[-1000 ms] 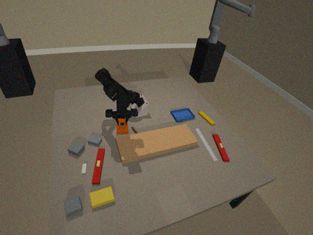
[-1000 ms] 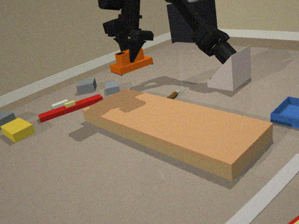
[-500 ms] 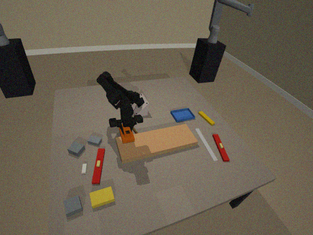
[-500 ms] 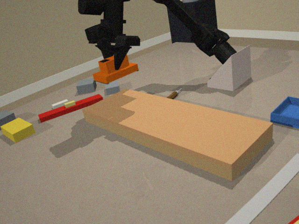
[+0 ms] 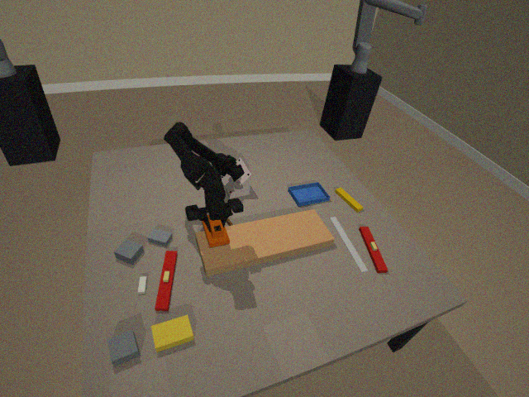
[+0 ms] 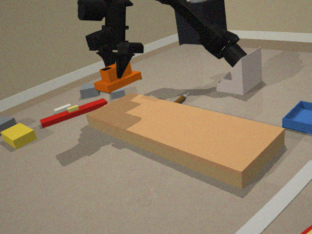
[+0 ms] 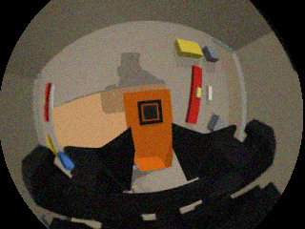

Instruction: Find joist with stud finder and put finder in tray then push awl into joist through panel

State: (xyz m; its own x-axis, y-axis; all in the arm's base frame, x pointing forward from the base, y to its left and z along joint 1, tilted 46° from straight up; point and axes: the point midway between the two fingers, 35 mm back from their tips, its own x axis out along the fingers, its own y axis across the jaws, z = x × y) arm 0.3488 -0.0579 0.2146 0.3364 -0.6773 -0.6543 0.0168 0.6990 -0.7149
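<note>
My gripper (image 5: 216, 221) (image 6: 114, 70) (image 7: 151, 125) is shut on the orange stud finder (image 5: 218, 240) (image 6: 118, 83) (image 7: 161, 134). It holds it in the air over the left end of the floor panel in the top view. The square display on the stud finder looks dark. The floor panel (image 5: 286, 237) (image 6: 201, 136) (image 7: 81, 125) is a thick tan board lying flat, with the arm's shadow on its left end. The awl (image 5: 230, 222) (image 6: 180, 99), with a brown handle, lies behind the panel, partly hidden. The blue tray (image 5: 308, 194) (image 6: 294, 124) (image 7: 65, 161) is empty, behind the panel's right end.
A red level (image 5: 163, 294) (image 6: 87, 108), several grey blocks, a white piece and a yellow block (image 5: 172, 333) (image 6: 18, 133) lie left of the panel. A pale strip (image 5: 348, 243), another red level (image 5: 378, 260) and a yellow bar (image 5: 348, 199) lie right. A pale bracket (image 6: 250, 72) stands behind.
</note>
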